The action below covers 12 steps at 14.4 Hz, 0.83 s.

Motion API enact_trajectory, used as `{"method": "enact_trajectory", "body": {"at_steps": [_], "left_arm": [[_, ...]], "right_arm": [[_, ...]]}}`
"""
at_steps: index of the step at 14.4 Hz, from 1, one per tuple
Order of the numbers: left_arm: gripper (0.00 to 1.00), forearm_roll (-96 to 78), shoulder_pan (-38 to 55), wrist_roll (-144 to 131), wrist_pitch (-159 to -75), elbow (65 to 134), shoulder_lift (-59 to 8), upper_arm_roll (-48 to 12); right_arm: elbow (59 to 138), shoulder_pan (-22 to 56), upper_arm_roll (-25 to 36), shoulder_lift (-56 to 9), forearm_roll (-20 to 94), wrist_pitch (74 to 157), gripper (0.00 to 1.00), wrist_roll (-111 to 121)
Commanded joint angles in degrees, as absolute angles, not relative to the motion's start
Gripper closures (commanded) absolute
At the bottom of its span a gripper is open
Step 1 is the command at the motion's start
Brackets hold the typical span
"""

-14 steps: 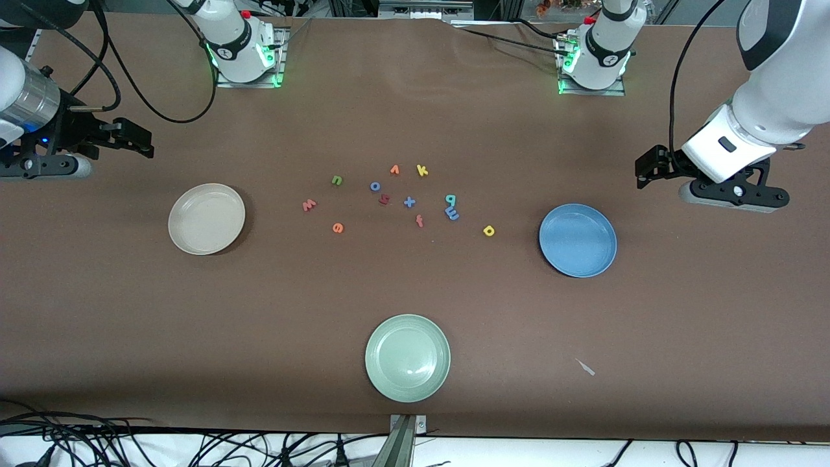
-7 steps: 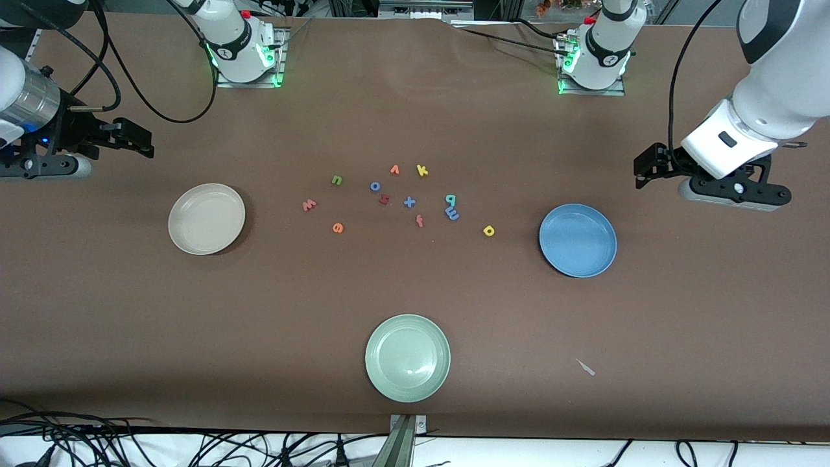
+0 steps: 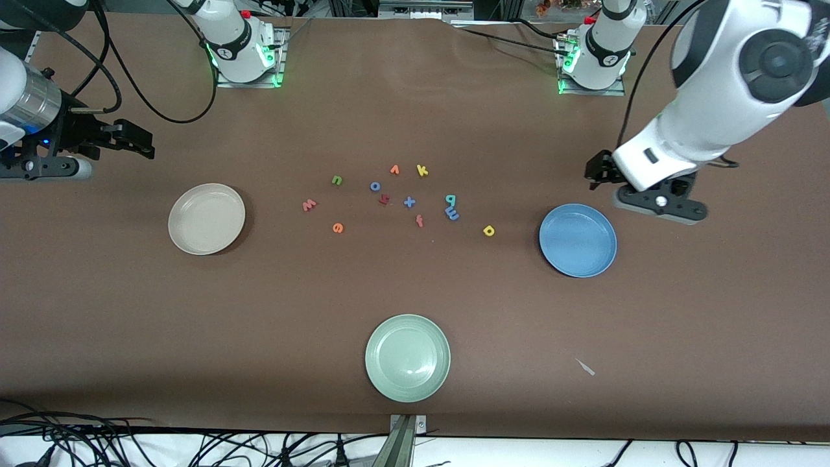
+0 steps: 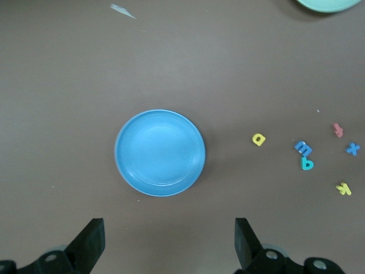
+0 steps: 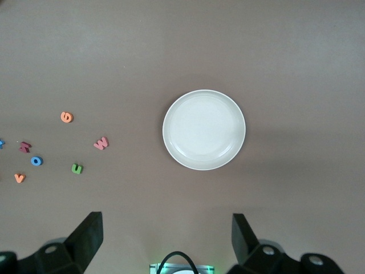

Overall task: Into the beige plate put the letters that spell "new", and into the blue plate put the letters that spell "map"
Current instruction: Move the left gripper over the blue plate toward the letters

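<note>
Six task letters lie mid-table, none plated: n [image 3: 336, 179], e [image 3: 337, 227], w [image 3: 309, 205] toward beige plate [image 3: 206, 218]; m [image 3: 452, 213], a [image 3: 489, 230], p [image 3: 450, 200] toward blue plate [image 3: 578, 240]. We note left gripper [image 3: 600, 174] spread empty above table just beside blue plate, we judge for approach; right gripper [image 3: 133, 139] waits, fingers apart, empty.

My left hand [image 3: 593, 176] hangs open high above the table just beyond the empty blue plate; yellow a [image 3: 489, 230], blue m [image 3: 452, 213] and teal p [image 3: 450, 200] lie flat toward the middle; green n [image 3: 336, 179], salmon w [image 3: 309, 205] and orange e [image 3: 338, 227] lie beside the empty beige plate [image 3: 206, 218], under my open right hand [image 3: 139, 139].
</note>
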<state>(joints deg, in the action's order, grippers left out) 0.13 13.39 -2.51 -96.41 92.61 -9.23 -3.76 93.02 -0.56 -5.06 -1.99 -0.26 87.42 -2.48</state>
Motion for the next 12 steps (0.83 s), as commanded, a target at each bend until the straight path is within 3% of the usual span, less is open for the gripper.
{"method": "enact_trajectory", "body": {"at_steps": [1, 6, 12], "left_arm": [[0.00, 0.1, 18.4, -10.3, -97.1, 90.4, -14.0, -3.8], [0.00, -0.2, 29.2, -29.7, -105.6, 89.6, -23.9, -3.8], [0.00, -1.1, 39.3, -40.3, -115.1, 94.5, -31.6, -3.8]], "right_arm": [[91.9, -0.7, -5.4, -3.6, -0.1, 86.9, 0.00, -2.7], [91.8, 0.5, -6.2, -10.2, -1.1, 88.1, 0.00, -2.7], [96.2, 5.8, -6.2, -13.9, -4.8, 95.5, 0.00, -16.7]]}}
